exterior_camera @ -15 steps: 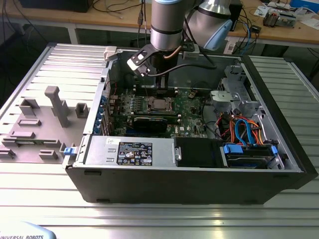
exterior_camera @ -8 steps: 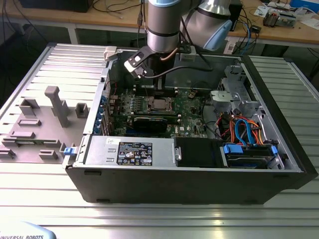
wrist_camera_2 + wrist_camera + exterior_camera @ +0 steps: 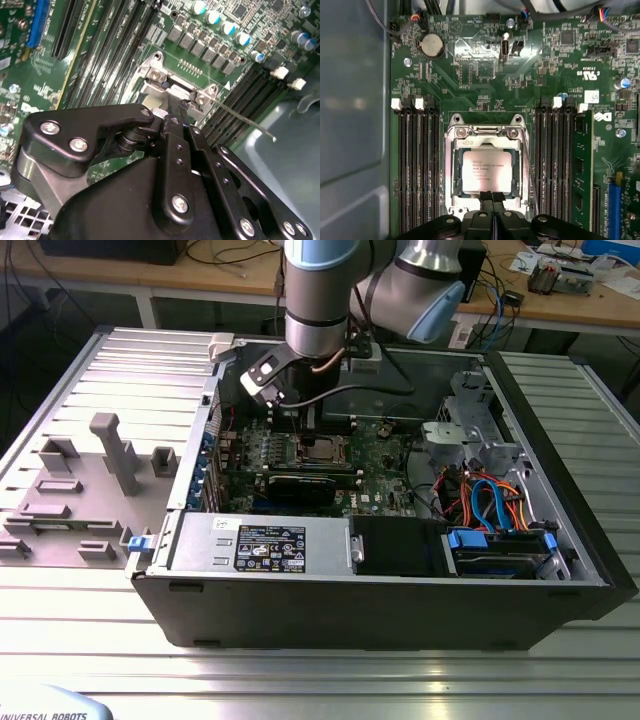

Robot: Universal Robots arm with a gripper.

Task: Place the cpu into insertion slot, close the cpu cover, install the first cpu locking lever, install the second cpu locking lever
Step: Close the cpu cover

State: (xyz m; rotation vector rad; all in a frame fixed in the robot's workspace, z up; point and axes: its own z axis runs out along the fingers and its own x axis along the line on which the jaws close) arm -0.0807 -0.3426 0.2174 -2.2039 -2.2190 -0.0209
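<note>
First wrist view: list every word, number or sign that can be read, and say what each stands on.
cpu: lines of print on its metal top, too small to read.
Motherboard: a white "UL" mark at the upper right; most other lettering and small marks beside the components, too small to read.
White sticker on the board: print too small to read.

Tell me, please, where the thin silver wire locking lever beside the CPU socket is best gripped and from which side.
Probably near the free end of the thin silver wire locking lever, away from its hinge by the square silver metal cpu cover. Come from above, closing across the rod: it runs between that cover and the long black memory slots, leaving little side room.
</note>
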